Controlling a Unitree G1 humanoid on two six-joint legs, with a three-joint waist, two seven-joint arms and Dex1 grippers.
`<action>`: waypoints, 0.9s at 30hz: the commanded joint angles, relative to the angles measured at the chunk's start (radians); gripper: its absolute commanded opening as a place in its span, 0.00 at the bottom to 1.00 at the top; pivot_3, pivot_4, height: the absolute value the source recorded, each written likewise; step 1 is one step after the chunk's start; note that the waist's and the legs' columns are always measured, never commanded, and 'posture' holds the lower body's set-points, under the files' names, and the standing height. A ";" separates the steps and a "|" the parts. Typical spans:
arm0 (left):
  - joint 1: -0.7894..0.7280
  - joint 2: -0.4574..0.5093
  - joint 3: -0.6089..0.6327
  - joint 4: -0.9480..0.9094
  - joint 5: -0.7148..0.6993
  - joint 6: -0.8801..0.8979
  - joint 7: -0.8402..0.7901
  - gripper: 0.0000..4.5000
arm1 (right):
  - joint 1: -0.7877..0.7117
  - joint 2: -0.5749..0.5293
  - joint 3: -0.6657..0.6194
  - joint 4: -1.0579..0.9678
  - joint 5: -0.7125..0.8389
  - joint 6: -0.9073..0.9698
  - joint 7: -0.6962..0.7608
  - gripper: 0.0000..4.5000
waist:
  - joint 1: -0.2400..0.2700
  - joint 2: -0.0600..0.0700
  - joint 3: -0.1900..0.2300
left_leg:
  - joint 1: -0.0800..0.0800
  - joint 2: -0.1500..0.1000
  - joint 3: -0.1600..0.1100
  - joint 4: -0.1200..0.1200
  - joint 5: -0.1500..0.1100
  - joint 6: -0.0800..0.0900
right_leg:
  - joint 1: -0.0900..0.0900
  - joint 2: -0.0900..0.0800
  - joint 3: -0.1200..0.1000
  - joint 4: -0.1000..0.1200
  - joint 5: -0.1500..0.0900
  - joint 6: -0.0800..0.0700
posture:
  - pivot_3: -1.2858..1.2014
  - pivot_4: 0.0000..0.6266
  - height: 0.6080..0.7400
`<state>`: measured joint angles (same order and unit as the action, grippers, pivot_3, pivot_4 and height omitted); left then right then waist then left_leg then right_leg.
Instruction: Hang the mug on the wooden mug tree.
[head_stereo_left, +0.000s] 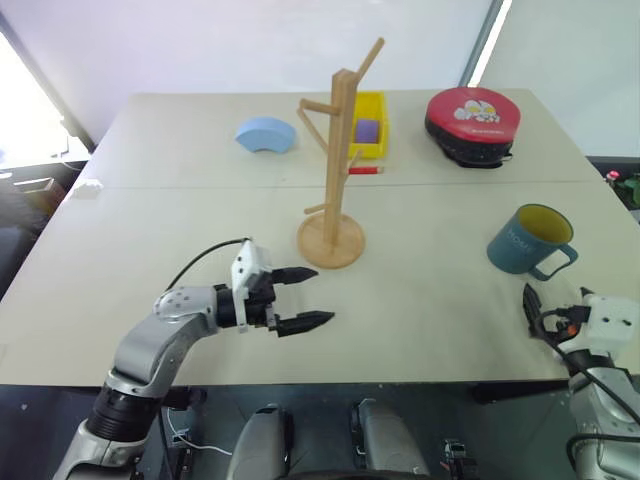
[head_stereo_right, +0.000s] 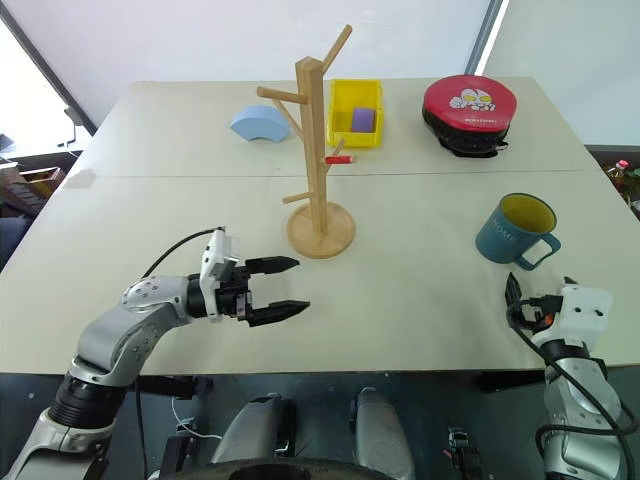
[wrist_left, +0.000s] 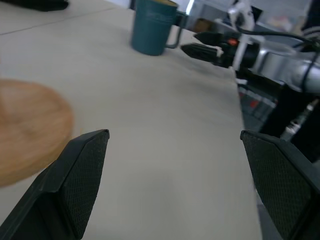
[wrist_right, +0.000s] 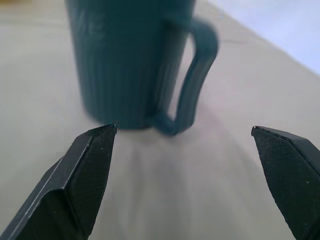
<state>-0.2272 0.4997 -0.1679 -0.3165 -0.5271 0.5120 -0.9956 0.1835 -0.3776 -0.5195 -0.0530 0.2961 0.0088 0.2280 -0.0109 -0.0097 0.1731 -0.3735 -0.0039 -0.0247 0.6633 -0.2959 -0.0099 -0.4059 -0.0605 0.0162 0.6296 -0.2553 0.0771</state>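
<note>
Beige table (head_stereo_left: 420, 310) carries the mug (head_stereo_left: 531, 241) and wooden mug tree (head_stereo_left: 335, 170); both grippers' fingers spread apart, empty.

One mug (head_stereo_left: 530, 241), one wooden mug tree (head_stereo_left: 335, 165)

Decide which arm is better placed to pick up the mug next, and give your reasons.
Right. The right gripper is open just short of the upright mug, facing its handle. The left gripper is open by the mug tree, across the table.
</note>
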 joint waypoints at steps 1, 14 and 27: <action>-0.031 -0.005 -0.031 -0.030 0.020 -0.025 -0.008 1.00 | -0.057 0.002 -0.033 0.016 -0.021 -0.007 -0.080 0.99 | -0.001 0.000 0.000 | 0.000 0.000 0.000 0.000 0.000 0.000 | 0.000 0.000 0.000 0.000 0.000 0.000 | 0.52 0.24 0.96; -0.015 -0.022 -0.008 -0.057 0.002 -0.023 0.036 1.00 | -0.167 -0.023 -0.020 0.153 -0.081 -0.008 -0.161 0.99 | -0.002 0.000 0.000 | 0.000 0.000 0.001 0.000 0.000 0.000 | 0.000 0.005 0.002 0.000 0.000 0.001 | 0.52 0.24 0.96; 0.000 -0.011 -0.004 -0.069 0.018 -0.041 0.062 1.00 | -0.291 -0.040 0.001 0.334 -0.062 -0.058 -0.090 0.59 | -0.003 0.000 0.000 | 0.001 0.000 0.001 0.000 0.000 0.001 | 0.000 0.006 0.002 0.001 0.000 0.001 | 0.52 0.24 0.96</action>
<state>-0.2291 0.4818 -0.1883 -0.3479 -0.5103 0.4909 -0.9341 -0.0984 -0.4011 -0.5154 0.2831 0.2200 -0.0274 0.1257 -0.0136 -0.0095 0.1731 -0.3729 -0.0035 -0.0240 0.6635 -0.2956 -0.0093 -0.4056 -0.0541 0.0185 0.6301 -0.2550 0.0778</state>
